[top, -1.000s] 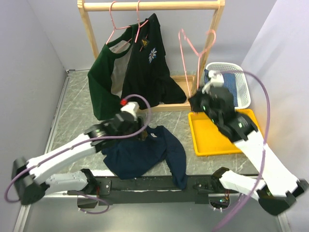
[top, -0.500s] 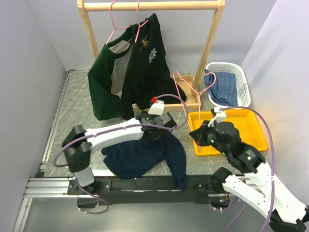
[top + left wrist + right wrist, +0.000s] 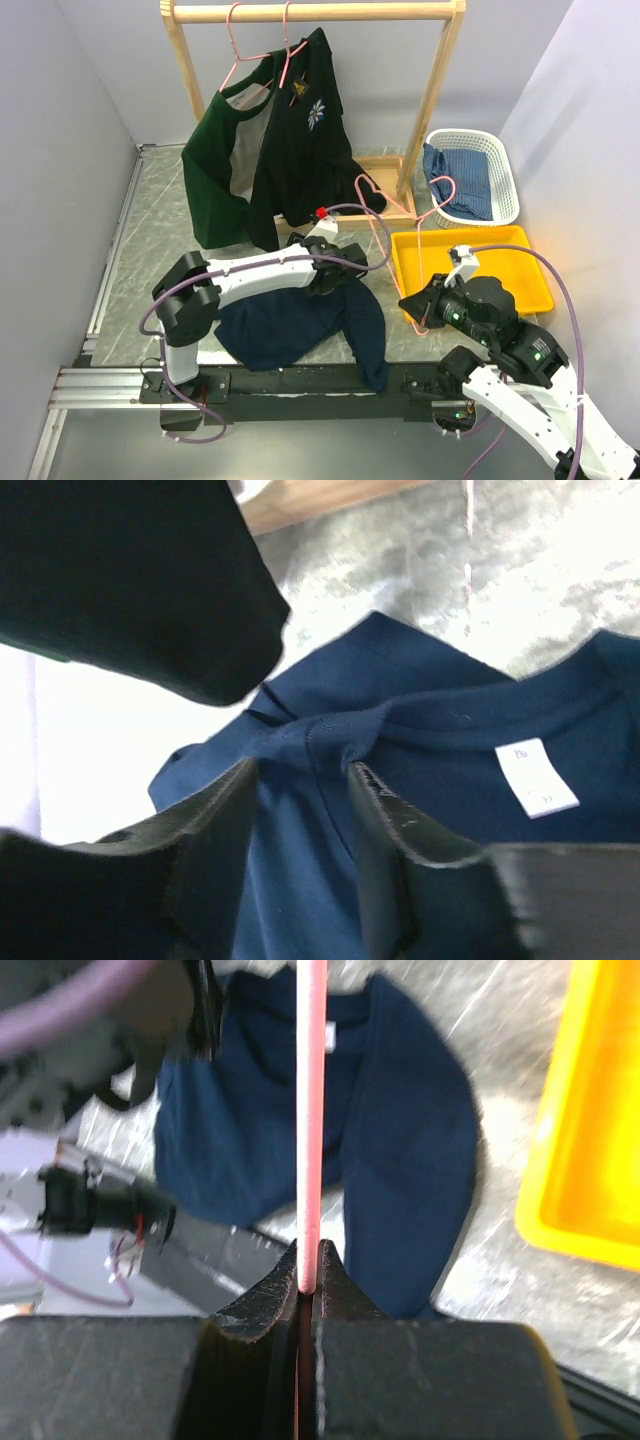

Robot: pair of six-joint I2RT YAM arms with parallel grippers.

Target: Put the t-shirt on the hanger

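Observation:
The navy t-shirt lies crumpled at the table's near edge, one sleeve hanging over it. In the left wrist view its collar and white label face up. My left gripper is open, its jaws above the collar, with no cloth between them yet. My right gripper is shut on the pink wire hanger and holds it upright just right of the t-shirt, over the tray's left edge.
A wooden rack at the back carries dark green garments on pink hangers; one hem hangs close above my left gripper. A yellow tray lies at the right, and a white basket with blue checked cloth stands behind it.
My left arm has lowered toward the t-shirt's collar. My right arm has brought the hanger down and nearer, from beside the rack post to the tray's left edge.

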